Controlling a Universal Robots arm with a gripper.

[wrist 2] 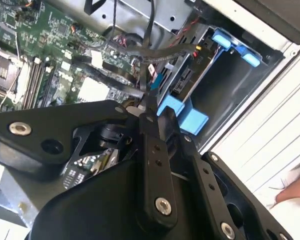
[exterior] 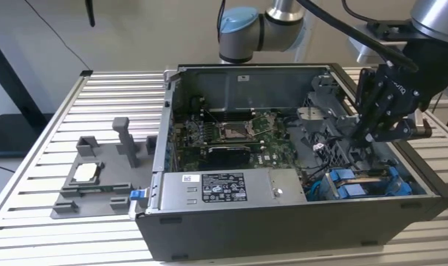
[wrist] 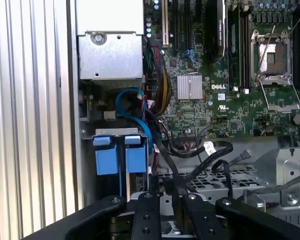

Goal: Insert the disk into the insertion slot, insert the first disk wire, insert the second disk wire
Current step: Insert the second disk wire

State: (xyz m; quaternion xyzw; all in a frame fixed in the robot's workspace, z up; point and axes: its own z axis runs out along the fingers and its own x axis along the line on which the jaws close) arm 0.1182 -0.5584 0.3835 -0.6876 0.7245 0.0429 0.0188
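Note:
My gripper [exterior: 367,138] hangs inside the open computer case, at the exterior view's right, just above the insertion slot [exterior: 349,191], a grey bay with blue rails. In the second wrist view the black fingers are partly open at the gripper tip [wrist 2: 149,102], around a thin black disk wire [wrist 2: 151,75] that runs to a small connector. The blue tabs of the slot [wrist 2: 190,117] lie right beyond the tip. A dark disk [wrist 2: 182,80] appears to sit in the bay, connector end facing out. In the first wrist view the wire [wrist: 176,182] passes between the gripper [wrist: 167,197] fingers beside the slot [wrist: 107,160].
The case holds a green motherboard [exterior: 238,133], a silver power supply box [exterior: 224,188] and loose black cables [wrist: 210,150]. A grey fixture tray with upright posts [exterior: 98,183] lies on the slatted table [exterior: 113,94] at the exterior view's left. The case walls stand close around the gripper.

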